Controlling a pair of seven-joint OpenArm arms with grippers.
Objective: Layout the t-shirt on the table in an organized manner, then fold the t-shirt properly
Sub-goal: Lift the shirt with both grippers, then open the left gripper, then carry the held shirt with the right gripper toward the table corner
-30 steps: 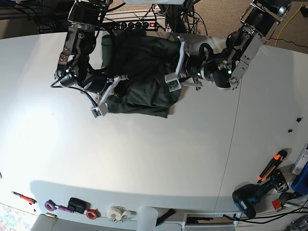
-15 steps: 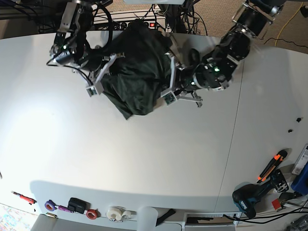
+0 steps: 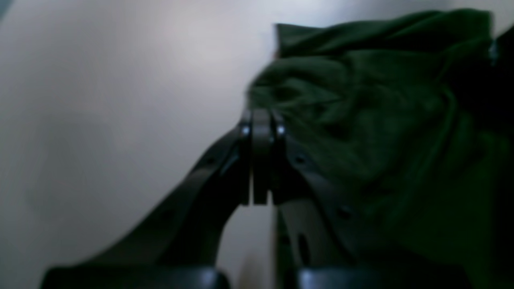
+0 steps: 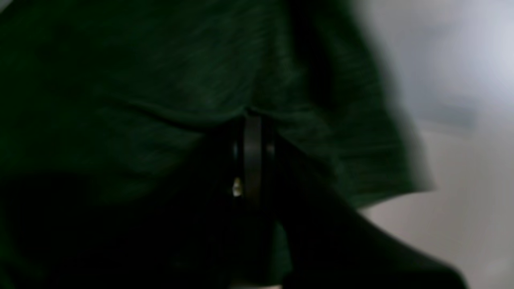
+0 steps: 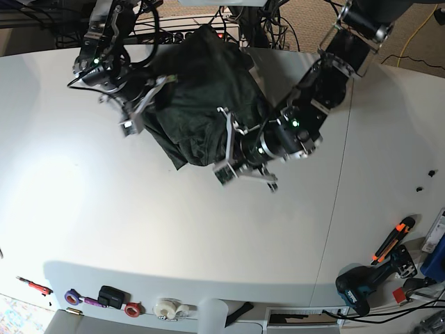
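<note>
Left gripper (image 3: 261, 160): black jaws pressed together, no gap showing in the left wrist view. The plain dark green soft cloth t-shirt (image 5: 201, 104) is bunched from about 12 to 3 o'clock of the tips there; whether a fold is pinched between them cannot be told, the picture is blurred. In the base view this gripper (image 5: 228, 149) sits at the shirt's 5 o'clock edge, touching the cloth.

Right gripper (image 4: 253, 160): jaws together on a hem-like edge of the green cloth, which runs across at 12 o'clock of the tips; judged to be a grip on the shirt. In the base view it (image 5: 139, 111) is at the shirt's 9 o'clock side.

The shirt hangs as a crumpled mass between the two arms, lifted off the large white smooth-topped table (image 5: 104, 223) for most of its bulk, near the table's 12 o'clock edge. No sleeve or collar can be picked out.

Step in hand, by judgement: laying out, not yet folding.
- Draw the two grips apart until the cloth between them goes taut.
- Lower toward the open surface at 6 o'clock, trailing edge touching down first.
- Drag gently so creases pull flat.
- Risk: a slipped pinch drops one side into a heap.
</note>
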